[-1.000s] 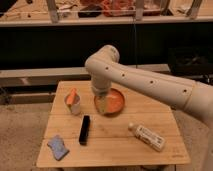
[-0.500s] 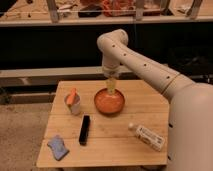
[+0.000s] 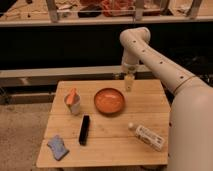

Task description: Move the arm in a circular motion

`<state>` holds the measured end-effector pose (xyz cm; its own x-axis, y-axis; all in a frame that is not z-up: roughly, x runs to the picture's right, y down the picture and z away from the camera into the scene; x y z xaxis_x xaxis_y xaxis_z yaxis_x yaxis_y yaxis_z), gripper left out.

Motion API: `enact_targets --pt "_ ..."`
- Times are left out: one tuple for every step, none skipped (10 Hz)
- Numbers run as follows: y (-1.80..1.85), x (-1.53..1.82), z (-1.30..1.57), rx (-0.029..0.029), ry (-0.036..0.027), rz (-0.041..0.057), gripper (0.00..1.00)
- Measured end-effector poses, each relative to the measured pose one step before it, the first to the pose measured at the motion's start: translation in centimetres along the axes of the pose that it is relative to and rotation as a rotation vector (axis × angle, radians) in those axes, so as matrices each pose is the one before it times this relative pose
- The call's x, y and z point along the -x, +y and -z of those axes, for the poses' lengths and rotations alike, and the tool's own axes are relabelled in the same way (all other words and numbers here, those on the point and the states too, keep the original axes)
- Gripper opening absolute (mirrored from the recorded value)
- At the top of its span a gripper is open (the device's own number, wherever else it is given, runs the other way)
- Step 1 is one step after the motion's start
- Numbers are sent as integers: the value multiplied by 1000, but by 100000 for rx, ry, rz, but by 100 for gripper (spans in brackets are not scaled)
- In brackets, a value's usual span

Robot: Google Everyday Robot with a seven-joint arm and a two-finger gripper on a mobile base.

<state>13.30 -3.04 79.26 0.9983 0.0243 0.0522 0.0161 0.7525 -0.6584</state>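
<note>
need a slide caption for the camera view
Cream robot arm reaches over a wooden table, its gripper hanging above the far edge behind an orange bowl.

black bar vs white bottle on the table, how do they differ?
Colour: the black bar is dark, the white bottle pale. Pose: the bar runs front to back, the bottle lies slanted. Place: the bar is front-left of the orange bowl, the bottle front-right. Shared: both lie flat on the table, apart from the pincer, which hangs near the far edge behind the bowl.

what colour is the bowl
Orange, in the camera view: bowl. The claw hangs by the table's far edge.
</note>
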Motion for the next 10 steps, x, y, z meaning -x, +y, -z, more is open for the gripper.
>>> enact_targets --pt "190 -794 -104 406 319 -1766 80" --pt "274 -1030 -126 357 620 -1923 80" --pt "374 -1176 -158 468 724 -2087 80" --pt "373 -1042 -195 368 472 -1825 80" --pt "416 -955 -168 285 154 -1754 80" --pt "532 -1292 -186 212 234 -2268 80" --pt "418 -957 -130 198 253 -1634 80" --pt "419 -891 -160 134 118 -1568 80" --pt "719 -1352 -205 49 66 -2393 80" --pt "805 -1357 -226 -20 -178 -2340 80"
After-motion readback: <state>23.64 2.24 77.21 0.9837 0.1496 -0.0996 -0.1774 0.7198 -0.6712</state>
